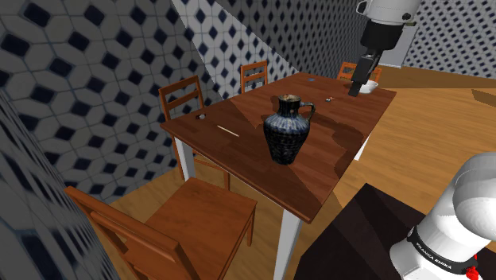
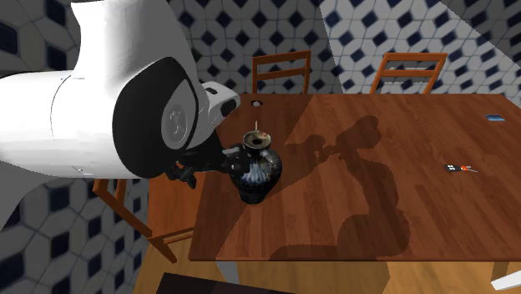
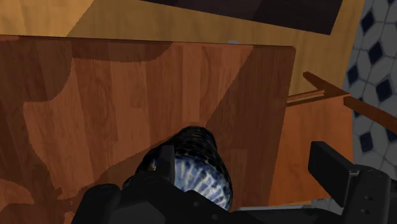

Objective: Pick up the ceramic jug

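Observation:
A dark blue glazed jug [image 1: 288,127] with a narrow neck and a side handle stands upright near one end of the brown wooden table [image 1: 238,151]. My gripper [image 1: 360,84] hangs high above the jug's end of the table, toward the shoulder view's upper right. In the wrist view its two black fingers [image 3: 167,164] stand apart, open, with nothing between them. There the jug [image 3: 198,167] lies just below, close beside one finger rather than centred in the gap. The second exterior view has the jug [image 2: 255,171] near the table's left edge, partly behind my arm.
Wooden chairs [image 1: 187,95] line the far side and another chair [image 1: 199,223] stands near the front. A white bowl [image 1: 368,86] sits at the far end. Small items [image 2: 455,168] and a thin stick [image 1: 228,130] lie scattered on the tabletop. My stand [image 1: 358,239] is at the lower right.

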